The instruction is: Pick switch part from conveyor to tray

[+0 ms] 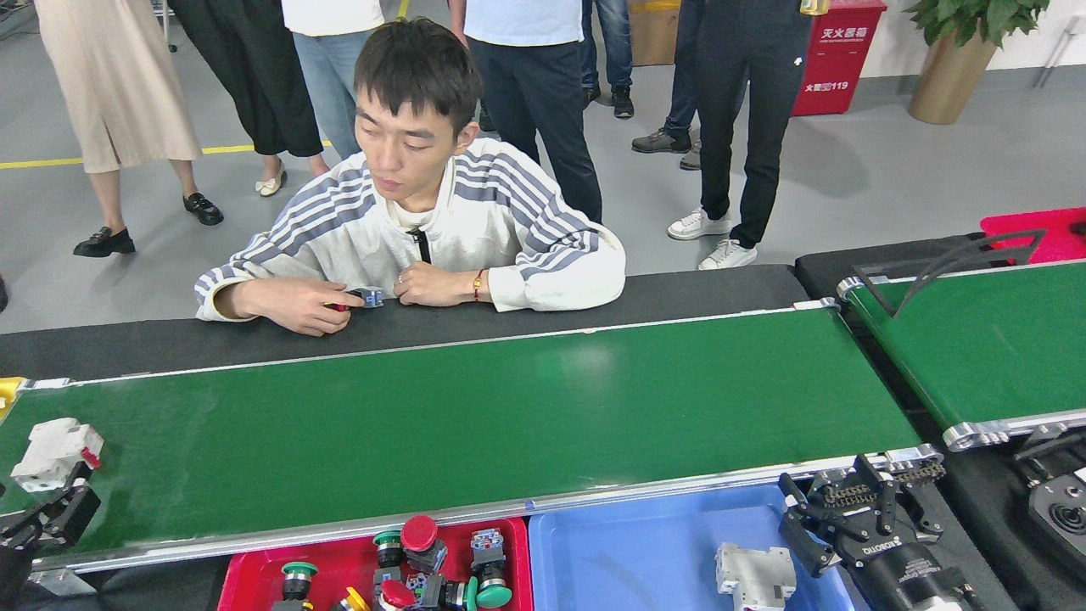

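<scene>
Grey glossy floor (848,170), yellow line (51,159) painted at left. Red fire cabinet (836,55) against far wall; potted plant (954,59) just right of cabinet. Standing people's legs (543,110) left of cabinet.

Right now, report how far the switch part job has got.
Done: one white part lies in the blue tray. In hand: nothing is gripped; the left gripper sits open just below the white switch part at the conveyor's left end. Left: grasp it and carry it to the tray. The right gripper hangs open by the tray.
</scene>
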